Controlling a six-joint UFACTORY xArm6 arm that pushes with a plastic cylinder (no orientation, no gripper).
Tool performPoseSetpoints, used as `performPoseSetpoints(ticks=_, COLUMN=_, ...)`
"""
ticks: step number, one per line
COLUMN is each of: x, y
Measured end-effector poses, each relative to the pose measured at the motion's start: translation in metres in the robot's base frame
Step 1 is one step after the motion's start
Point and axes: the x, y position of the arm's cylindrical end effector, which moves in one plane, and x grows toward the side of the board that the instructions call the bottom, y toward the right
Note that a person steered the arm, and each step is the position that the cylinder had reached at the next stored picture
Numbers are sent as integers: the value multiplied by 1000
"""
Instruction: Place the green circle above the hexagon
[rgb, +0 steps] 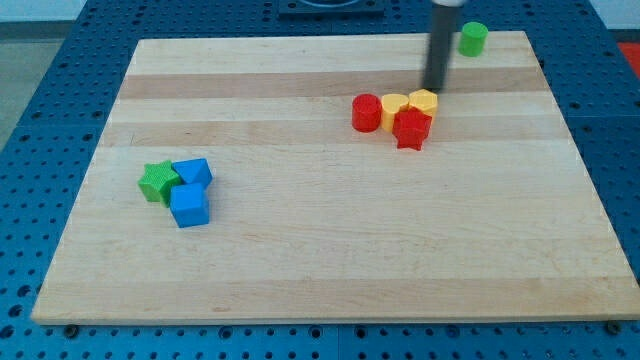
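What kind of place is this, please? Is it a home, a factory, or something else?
Probably a robotics lab bench, not a home: a pale wooden board lies on a blue perforated metal table, small coloured plastic blocks sit on it, and my tip is beside the yellow hexagon block.

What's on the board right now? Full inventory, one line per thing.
Green cylinder block: 1, green, top edge of the board towards the view's right, alone.
Red cylinder block: 1, red, left end of the cluster right of centre.
Yellow blocks: 2, yellow, exact shapes hard to tell, between the red cylinder and my tip, touching each other.
Red star block: 1, red, just below the yellow pair.
Green star block: 1, green, view's left, against the blue pair.
Blue blocks: 2, blue, a triangle and a cube, right of the green star, one below the other.
Wooden board: 1, light wood, on a blue perforated table.
My tip: 1, dark rod, just above the right yellow block, below-left of the green cylinder.
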Motion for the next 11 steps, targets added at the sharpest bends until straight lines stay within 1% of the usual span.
performPoseSetpoints(ticks=1, x=-23, y=97)
performPoseSetpoints(ticks=2, x=-104, y=144)
performPoseSetpoints(ticks=3, x=-133, y=118)
performPoseSetpoints(ticks=4, x=-132, y=61)
performPoseSetpoints(ticks=5, x=-132, y=-42)
performPoseSetpoints(ticks=6, x=-131, y=-76)
performPoseSetpoints(ticks=7, x=-132, y=-67)
performPoseSetpoints(ticks=8, x=-133, y=-5)
performPoseSetpoints(ticks=9, x=-132, y=43)
performPoseSetpoints(ticks=10, x=-114, y=35)
performPoseSetpoints(ticks=11, x=-109, y=6)
